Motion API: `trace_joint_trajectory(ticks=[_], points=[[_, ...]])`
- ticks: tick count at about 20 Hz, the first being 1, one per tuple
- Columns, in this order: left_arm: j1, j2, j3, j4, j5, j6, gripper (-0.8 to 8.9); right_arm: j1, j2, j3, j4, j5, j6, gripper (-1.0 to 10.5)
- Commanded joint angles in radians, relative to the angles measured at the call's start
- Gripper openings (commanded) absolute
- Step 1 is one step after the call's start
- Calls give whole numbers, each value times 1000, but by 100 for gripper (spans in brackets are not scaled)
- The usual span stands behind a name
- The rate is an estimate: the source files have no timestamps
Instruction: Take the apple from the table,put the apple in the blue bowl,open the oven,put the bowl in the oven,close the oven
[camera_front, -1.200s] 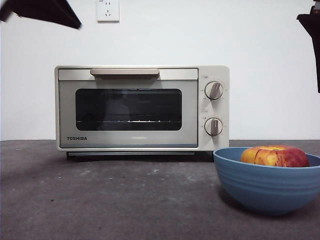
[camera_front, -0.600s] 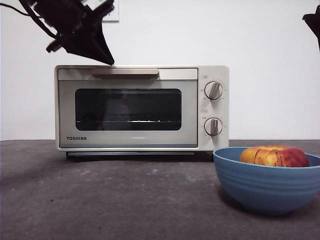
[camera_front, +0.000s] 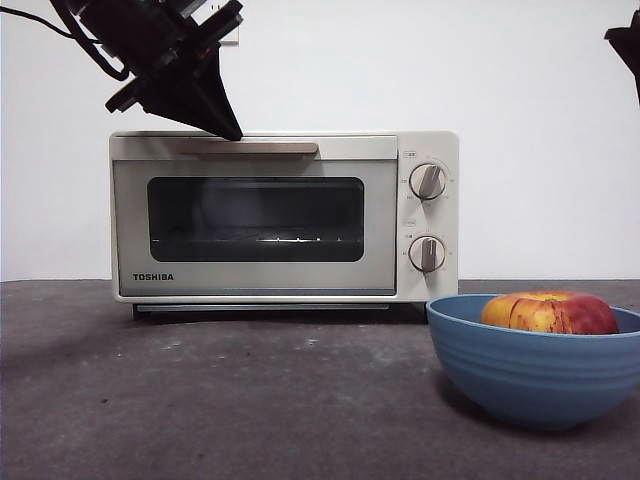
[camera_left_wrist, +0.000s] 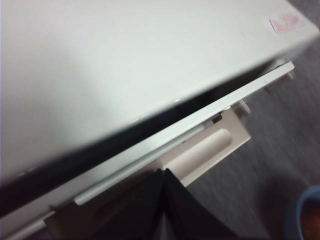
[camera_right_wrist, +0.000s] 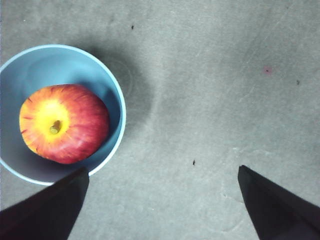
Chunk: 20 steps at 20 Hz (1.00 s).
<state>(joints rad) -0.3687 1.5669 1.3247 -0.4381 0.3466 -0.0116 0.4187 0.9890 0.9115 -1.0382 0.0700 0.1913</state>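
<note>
The cream oven stands at the back of the table. My left gripper comes down from the upper left, jaws shut, its tip against the left part of the tan handle. In the left wrist view the shut gripper touches the handle, and a dark gap shows between the door's top edge and the oven body. The apple lies in the blue bowl at the front right. My right gripper hangs open, high above the table beside the bowl and apple.
Two round knobs sit on the oven's right side. A white wall with a socket is behind it. The right arm shows only as a black tip at the top right corner. Bare grey table lies under the right gripper.
My left gripper came in from the top left corner and dropped to the oven handle. The door's top edge has tipped slightly outward. Bowl, apple and right arm have stayed put.
</note>
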Motion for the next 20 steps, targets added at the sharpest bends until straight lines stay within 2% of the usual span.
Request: trace_joint_trajectory(ticks=[1, 9, 15, 18, 20], points=[[-10, 36, -5, -115, -13, 23, 7, 4, 8, 2, 4, -2, 3, 473], [-79, 32, -5, -421, -6, 71, 7, 4, 8, 2, -31, -7, 4, 473], [-96, -46, -5, -413, -6, 71, 7, 3, 11, 2, -10, -48, 7, 473], [-77, -139, -5, -402, -6, 63, 7, -3, 28, 2, 6, -51, 7, 473], [-60, -215, -5, -402, -6, 55, 7, -19, 58, -3, 29, -83, 3, 473]])
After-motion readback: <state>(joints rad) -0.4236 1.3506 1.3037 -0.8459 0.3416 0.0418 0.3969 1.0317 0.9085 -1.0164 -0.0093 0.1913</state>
